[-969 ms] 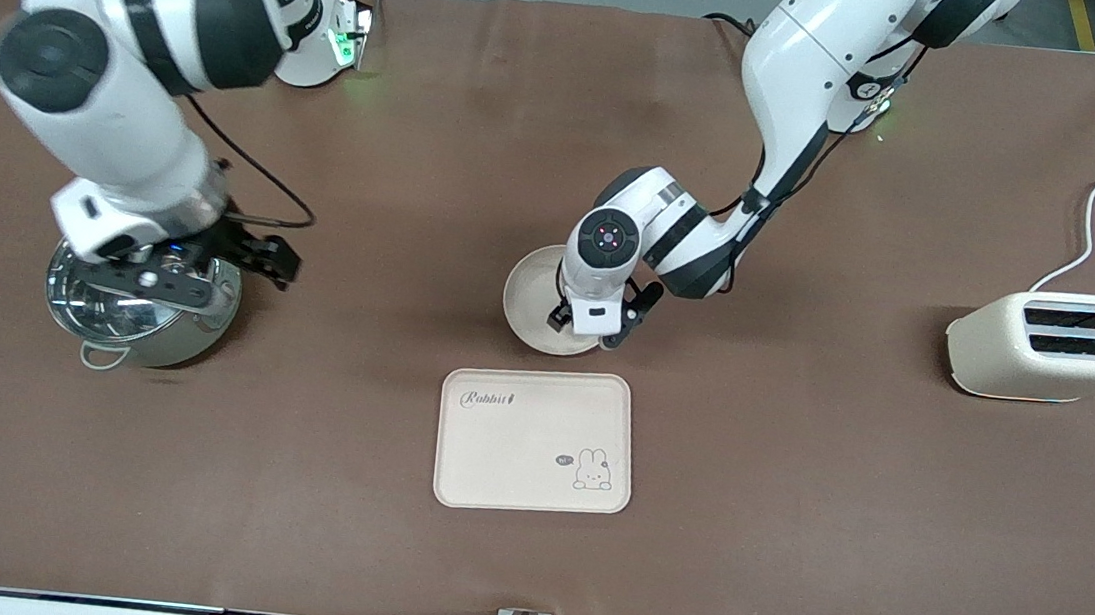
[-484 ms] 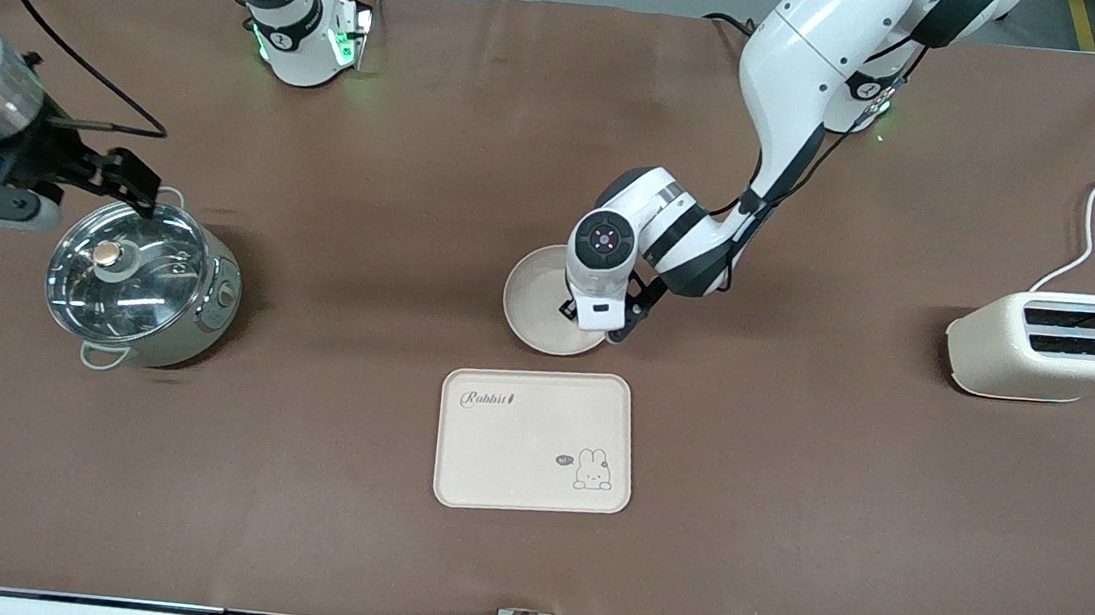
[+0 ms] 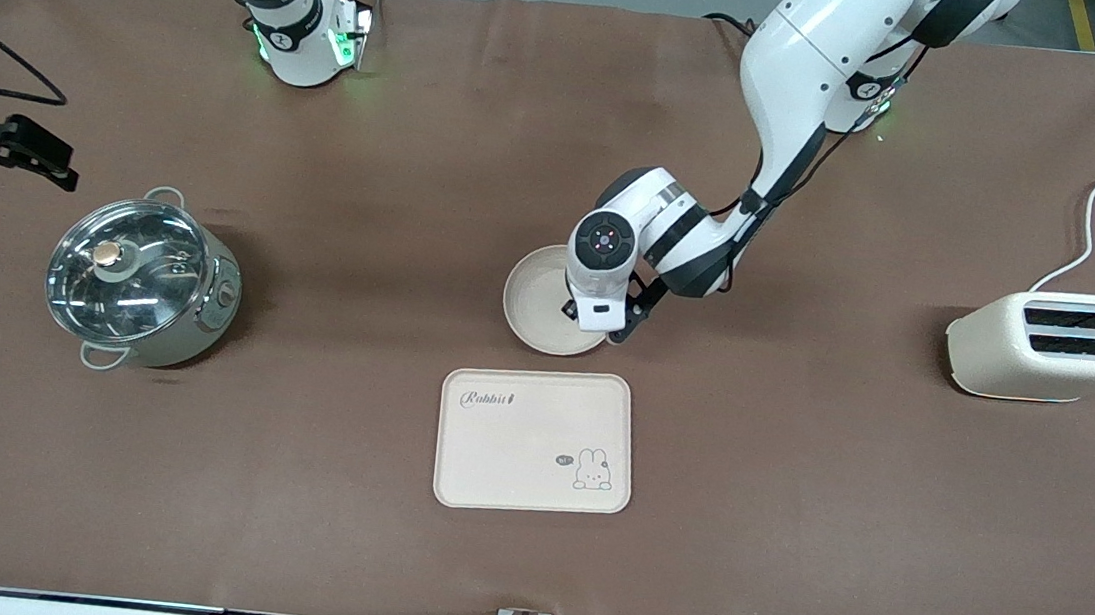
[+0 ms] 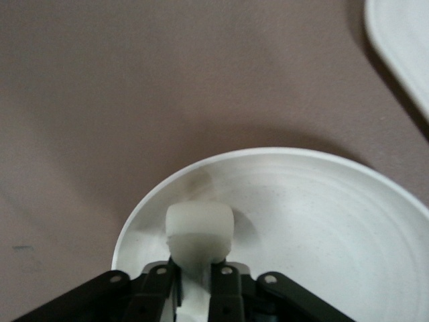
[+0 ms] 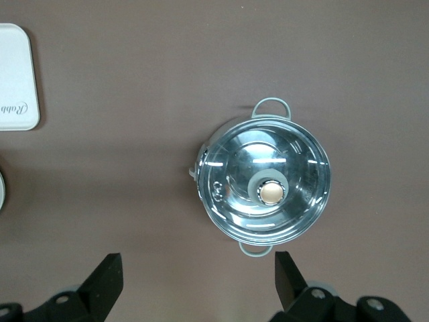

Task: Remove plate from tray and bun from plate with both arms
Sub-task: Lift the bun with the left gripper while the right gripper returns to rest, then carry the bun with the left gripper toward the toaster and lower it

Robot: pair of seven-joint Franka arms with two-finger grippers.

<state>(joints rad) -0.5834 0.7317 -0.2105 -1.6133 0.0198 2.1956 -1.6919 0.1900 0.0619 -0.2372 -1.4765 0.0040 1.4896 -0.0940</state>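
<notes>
The round cream plate (image 3: 530, 296) lies on the table, farther from the front camera than the tray. My left gripper (image 3: 610, 332) is down at the plate, at the part toward the left arm's end. In the left wrist view it (image 4: 194, 276) is closing on the bun (image 4: 200, 225), a small pale lump just inside the plate's (image 4: 322, 221) rim. The hand hides the bun in the front view. My right gripper (image 3: 9, 157) is open and empty, high over the table at the right arm's end. Its wrist view shows the fingers spread wide (image 5: 198, 285).
A steel pot with a glass lid (image 3: 144, 274) stands toward the right arm's end, below the right gripper's camera (image 5: 265, 181). The rectangular rabbit tray (image 3: 535, 442) lies nearer the front camera than the plate. A cream toaster (image 3: 1051, 346) stands toward the left arm's end.
My right arm has risen and swung away from over the pot toward its end of the table. My left gripper's fingers are only now closing at the plate.
</notes>
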